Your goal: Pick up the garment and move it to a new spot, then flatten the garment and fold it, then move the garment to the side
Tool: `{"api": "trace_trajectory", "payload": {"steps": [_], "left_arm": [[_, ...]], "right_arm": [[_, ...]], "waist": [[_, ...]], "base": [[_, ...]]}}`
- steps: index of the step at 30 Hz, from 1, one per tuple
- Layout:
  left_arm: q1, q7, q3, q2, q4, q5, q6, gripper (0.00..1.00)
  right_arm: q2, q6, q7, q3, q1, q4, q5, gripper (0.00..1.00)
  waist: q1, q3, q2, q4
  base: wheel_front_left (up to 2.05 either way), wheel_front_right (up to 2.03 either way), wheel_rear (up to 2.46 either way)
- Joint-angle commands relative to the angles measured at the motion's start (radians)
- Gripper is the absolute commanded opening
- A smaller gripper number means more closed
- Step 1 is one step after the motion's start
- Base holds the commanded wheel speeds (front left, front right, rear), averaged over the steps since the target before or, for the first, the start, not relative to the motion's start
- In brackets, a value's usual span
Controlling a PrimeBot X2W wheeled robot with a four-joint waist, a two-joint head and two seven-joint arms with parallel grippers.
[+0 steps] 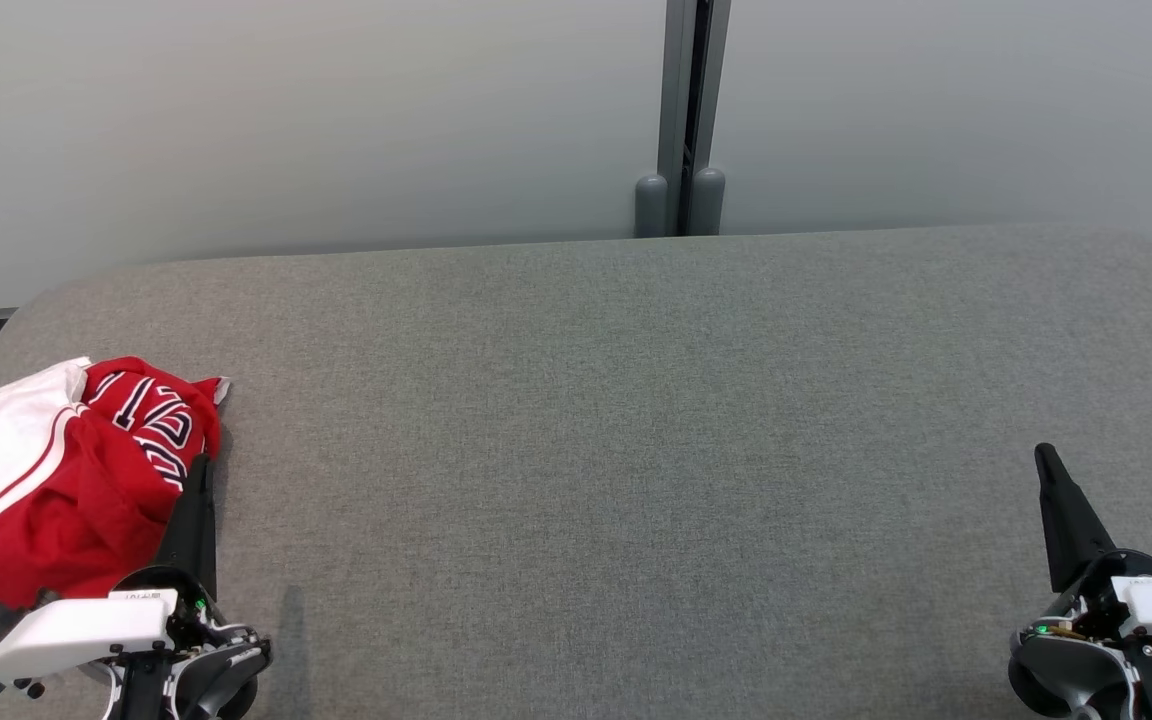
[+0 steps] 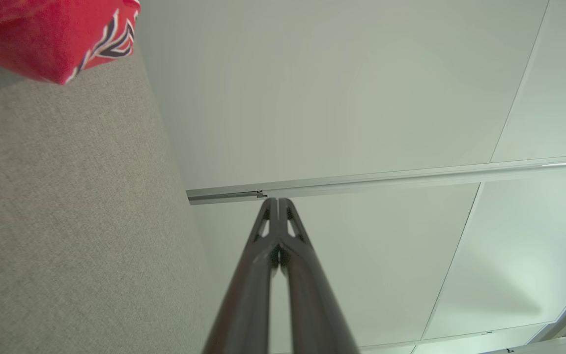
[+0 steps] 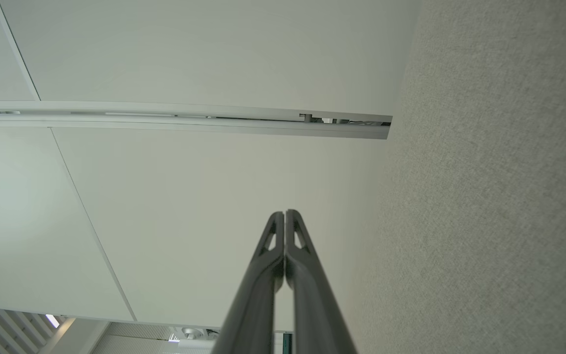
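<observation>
- A grey woven-fabric tabletop [image 1: 636,420] spans the middle of the head view, with pale wall panels [image 1: 336,120] across the top.
- At the left edge, a crumpled red and white cloth garment [image 1: 66,480] with dark lettering lies on the tabletop.
- Just beside it, lower left, the left gripper [image 1: 198,465] has its dark fingers pressed together and holds nothing.
- Lower right, the right gripper [image 1: 1044,452] is likewise pressed together, well apart from the garment.

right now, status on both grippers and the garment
Left gripper shut, empty, beside the garment. Right gripper shut, empty, at the table's right. Garment crumpled at the table's left end, ungripped. Nothing seen in the way.
</observation>
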Motion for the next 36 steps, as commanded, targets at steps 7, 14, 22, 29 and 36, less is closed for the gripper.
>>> {"api": "trace_trajectory", "payload": {"steps": [7, 14, 22, 29, 36], "left_arm": [[-0.016, 0.003, 0.004, 0.006, -0.003, -0.001, -0.005, 0.0], [0.011, 0.0, -0.001, -0.004, 0.012, 0.0, 0.0, 1.0], [0.034, -0.027, -0.016, -0.012, 0.044, 0.02, 0.0, 1.0], [0.019, -0.062, -0.028, -0.007, 0.056, 0.092, 0.0, 1.0], [0.005, -0.093, -0.029, -0.008, 0.064, 0.199, 0.0, 1.0]], "right_arm": [[-0.009, 0.0, 0.003, -0.001, 0.009, -0.003, 0.002, 0.0], [0.006, 0.0, 0.0, 0.001, 0.005, 0.011, 0.0, 1.0], [0.01, -0.001, -0.023, 0.02, 0.023, 0.025, -0.021, 1.0], [-0.009, -0.001, -0.062, 0.049, 0.01, 0.023, -0.077, 1.0], [-0.014, -0.001, -0.093, 0.061, 0.0, 0.016, -0.168, 1.0]], "waist": [[0.0, 0.0, -0.0001, 0.0], [0.0, 0.0, -0.0001, 0.0], [0.0, 0.002, -0.0001, 0.0], [0.0, 0.003, -0.0001, 0.0], [0.0, 0.005, -0.0001, 0.0]], "base": [[0.0, 0.0, 0.0], [0.0, 0.0, 0.0], [0.0, 0.0, 0.0], [0.0, 0.0, 0.0], [0.0, 0.0, 0.0]]}}
